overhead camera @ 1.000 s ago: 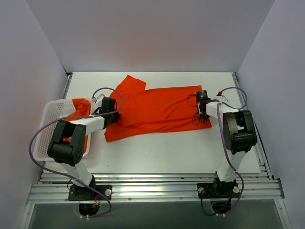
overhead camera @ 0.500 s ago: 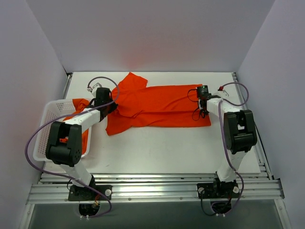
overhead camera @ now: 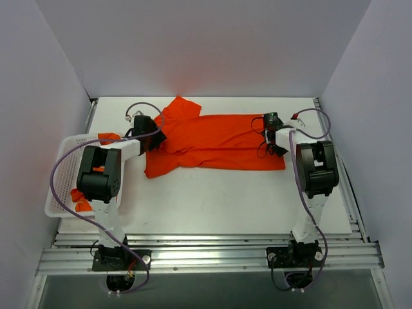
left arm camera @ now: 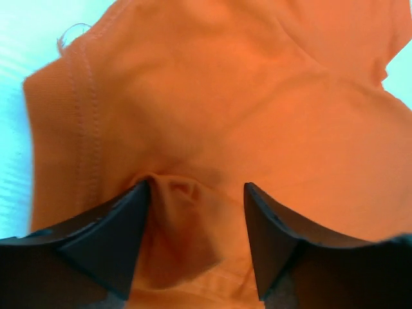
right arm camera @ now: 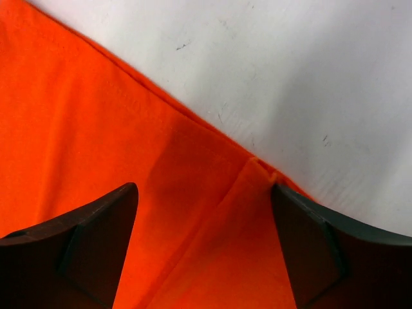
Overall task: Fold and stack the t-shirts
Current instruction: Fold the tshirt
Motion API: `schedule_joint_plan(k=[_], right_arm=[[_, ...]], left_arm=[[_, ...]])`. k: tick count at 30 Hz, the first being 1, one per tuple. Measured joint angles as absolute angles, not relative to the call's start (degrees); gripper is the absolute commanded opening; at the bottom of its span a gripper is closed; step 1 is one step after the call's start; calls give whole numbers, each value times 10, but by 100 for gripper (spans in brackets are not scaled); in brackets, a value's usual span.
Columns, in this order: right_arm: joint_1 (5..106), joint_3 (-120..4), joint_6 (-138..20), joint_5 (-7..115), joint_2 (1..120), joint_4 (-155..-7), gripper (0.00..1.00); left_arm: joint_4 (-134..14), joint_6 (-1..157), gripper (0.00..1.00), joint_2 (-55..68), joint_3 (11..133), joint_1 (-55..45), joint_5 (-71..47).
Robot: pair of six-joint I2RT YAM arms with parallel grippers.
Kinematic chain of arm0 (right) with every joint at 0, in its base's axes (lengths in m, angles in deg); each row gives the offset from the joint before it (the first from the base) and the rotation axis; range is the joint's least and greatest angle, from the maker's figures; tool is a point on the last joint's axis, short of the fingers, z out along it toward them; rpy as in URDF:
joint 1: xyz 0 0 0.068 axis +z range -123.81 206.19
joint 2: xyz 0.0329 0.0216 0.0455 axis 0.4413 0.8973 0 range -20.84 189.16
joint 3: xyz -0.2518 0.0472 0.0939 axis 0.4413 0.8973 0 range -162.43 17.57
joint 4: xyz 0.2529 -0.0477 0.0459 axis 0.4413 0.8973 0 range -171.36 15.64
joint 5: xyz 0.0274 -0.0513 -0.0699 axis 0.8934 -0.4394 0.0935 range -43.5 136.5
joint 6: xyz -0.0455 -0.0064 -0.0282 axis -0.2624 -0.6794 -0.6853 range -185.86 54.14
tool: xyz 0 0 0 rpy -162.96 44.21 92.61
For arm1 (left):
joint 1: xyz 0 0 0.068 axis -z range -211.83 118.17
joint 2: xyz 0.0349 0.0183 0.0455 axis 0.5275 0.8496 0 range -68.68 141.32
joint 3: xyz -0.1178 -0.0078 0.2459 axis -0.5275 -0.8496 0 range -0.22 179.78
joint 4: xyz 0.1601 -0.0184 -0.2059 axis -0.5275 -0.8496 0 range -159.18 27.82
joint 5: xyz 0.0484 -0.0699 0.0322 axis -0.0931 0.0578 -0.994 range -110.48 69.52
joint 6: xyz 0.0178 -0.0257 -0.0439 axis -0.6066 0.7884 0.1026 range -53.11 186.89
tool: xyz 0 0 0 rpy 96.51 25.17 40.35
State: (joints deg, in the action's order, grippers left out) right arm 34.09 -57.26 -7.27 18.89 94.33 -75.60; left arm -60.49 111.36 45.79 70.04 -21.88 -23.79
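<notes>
Releasing both grips: my left gripper [left arm camera: 196, 199] and right gripper [right arm camera: 203, 193], clamped a moment ago, are now standing spread over the t-shirt [overhead camera: 219, 145]. It is lying laid out across the table's [overhead camera: 225, 199] far half, awaiting folding.

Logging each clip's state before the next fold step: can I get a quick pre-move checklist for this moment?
1. Left gripper open: ok; jaws apart, fabric puckered between them.
2. Right gripper open: ok; over the shirt's edge.
3. T-shirt flat on table: not ok; left end rumpled.
4. Fold done: not ok; sleeve sticks out.
5. Basket holds more orange cloth: ok.
</notes>
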Motion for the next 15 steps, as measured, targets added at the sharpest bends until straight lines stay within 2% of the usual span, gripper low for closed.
schedule_joint_plan(k=[2,6,11,15], right_arm=[[339,-575,-77,184,943,-755,85],[339,-571,-91,167,930,-744,87],[374,-538,-150,150,829,-757,88],[476,-542,-240,144,752,-813,92]], left_arm=[[-587,1115,81,457,700,-218,-229],[-579,1111,86,434,681,-219,-231],[-604,1104,87,336,636,-221,-252],[-625,1099,87,226,626,-221,-272]])
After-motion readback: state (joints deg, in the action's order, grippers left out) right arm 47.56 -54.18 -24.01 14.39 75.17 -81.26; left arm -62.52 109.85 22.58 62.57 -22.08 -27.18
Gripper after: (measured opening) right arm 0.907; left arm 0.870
